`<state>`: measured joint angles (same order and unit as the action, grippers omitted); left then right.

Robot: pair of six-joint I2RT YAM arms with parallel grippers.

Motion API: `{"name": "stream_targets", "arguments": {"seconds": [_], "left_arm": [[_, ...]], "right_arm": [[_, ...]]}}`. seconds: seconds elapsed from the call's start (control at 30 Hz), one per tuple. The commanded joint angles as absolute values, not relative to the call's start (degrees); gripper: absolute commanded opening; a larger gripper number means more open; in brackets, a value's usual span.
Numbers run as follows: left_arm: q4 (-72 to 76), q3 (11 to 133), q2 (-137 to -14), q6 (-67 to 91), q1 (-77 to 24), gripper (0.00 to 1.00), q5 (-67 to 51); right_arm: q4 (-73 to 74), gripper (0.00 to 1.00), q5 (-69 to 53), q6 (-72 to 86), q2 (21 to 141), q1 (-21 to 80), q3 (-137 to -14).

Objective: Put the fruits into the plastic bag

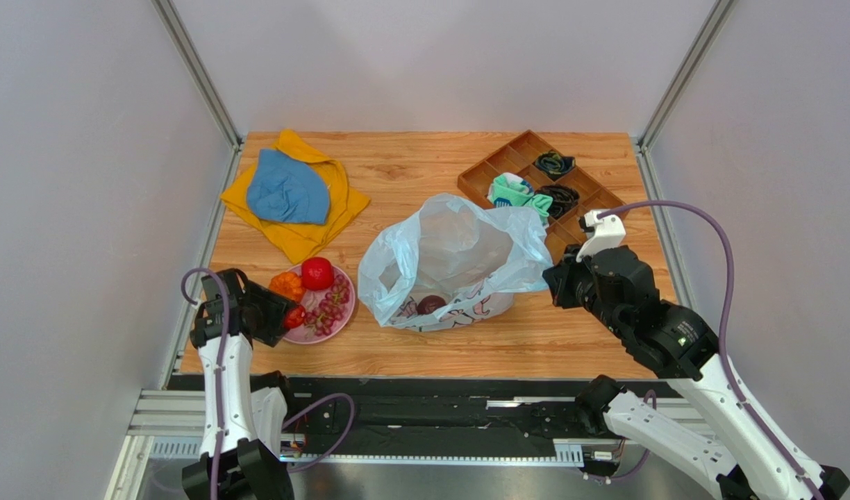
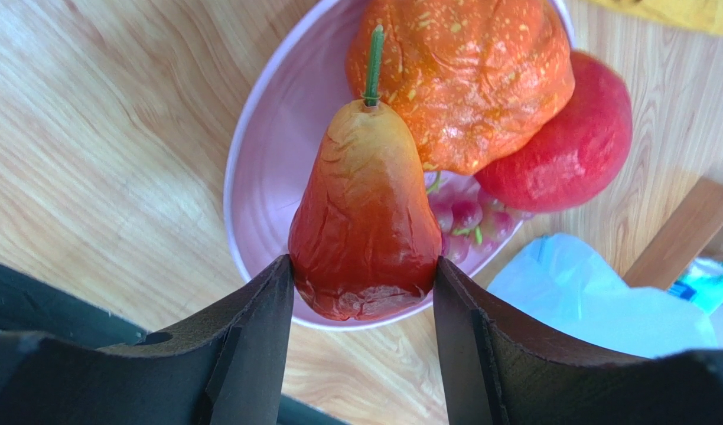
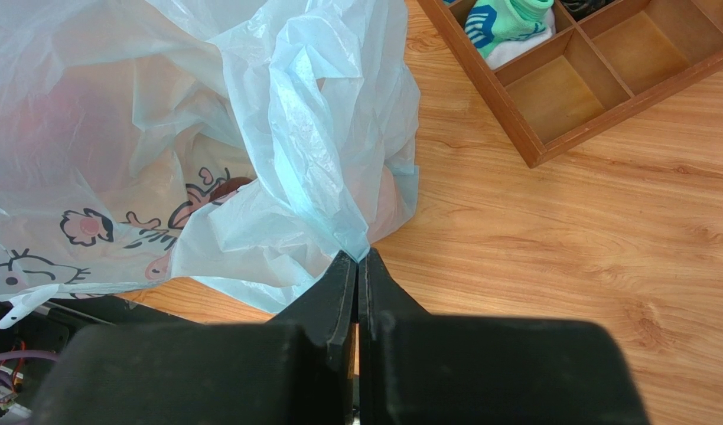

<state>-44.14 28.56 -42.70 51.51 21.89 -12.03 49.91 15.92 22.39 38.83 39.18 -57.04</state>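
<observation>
The pink plate (image 1: 342, 325) at the front left holds a small orange (image 1: 286, 285) pumpkin, a round red apple (image 1: 317, 273) and reddish grapes (image 1: 330, 309). My left gripper (image 1: 285, 318) is shut on a pear-shaped red-orange fruit (image 2: 365, 221) with a green stem, at the plate's near rim (image 2: 259, 177). The pumpkin (image 2: 471, 80), the apple (image 2: 569, 150) and the grapes (image 2: 467, 217) lie behind it. The pale blue plastic bag (image 1: 450, 250) stands open mid-table with a dark plum (image 1: 431, 304) inside. My right gripper (image 1: 552, 281) is shut on the bag's right edge (image 3: 338, 204).
A wooden compartment tray (image 1: 502, 165) with socks and dark coiled items sits at the back right, close behind the bag; its corner shows in the right wrist view (image 3: 534, 150). A blue cloth (image 1: 286, 190) lies on a yellow cloth (image 1: 304, 242) at the back left. Grey walls flank the table.
</observation>
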Motion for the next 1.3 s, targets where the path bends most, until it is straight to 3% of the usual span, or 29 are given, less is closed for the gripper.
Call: {"name": "stream_targets", "arguments": {"seconds": [0.0,0.43,0.73,1.27], "left_arm": [[-47.9,32.6,-41.5,49.2,22.3,0.5,-16.6],[-48.5,40.7,-42.0,45.7,18.3,0.5,-14.6],[-38.0,47.4,-42.9,42.7,12.4,0.47,-19.5],[-17.1,63.6,-44.9,28.0,-33.4,0.47,-13.4]], "right_arm": [[48.0,0.0,15.9,21.7,38.1,39.1,-57.6],[48.6,0.0,15.4,22.7,38.3,39.2,-58.2],[48.6,0.0,15.7,22.9,39.5,39.2,-58.3],[48.5,0.0,14.3,23.9,42.9,39.1,-59.9]]}}
